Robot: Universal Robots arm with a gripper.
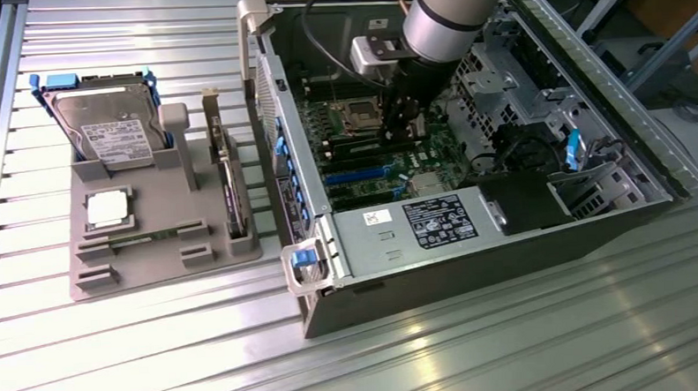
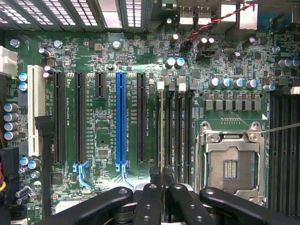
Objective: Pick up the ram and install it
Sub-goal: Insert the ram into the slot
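The ram (image 2: 161, 136) appears edge-on as a thin line, standing upright over the leftmost of the black memory slots (image 2: 174, 136) on the green motherboard (image 2: 108, 140). My gripper (image 2: 162, 190) is shut on it, with the black fingers (image 2: 151, 197) pressed to either side of its near end. Whether the stick is seated in the slot I cannot tell. In the exterior view the gripper (image 1: 402, 127) reaches down into the open computer case (image 1: 318, 285), just beside the CPU socket (image 1: 358, 116).
The open metal CPU socket (image 2: 229, 164) lies next to the memory slots. PCI slots, one of them blue (image 2: 121, 122), flank the other side. Outside the case, a grey tray (image 1: 152, 266) holds a hard drive (image 1: 108, 126), a silver CPU chip (image 1: 108, 209) and an expansion card (image 1: 228, 179).
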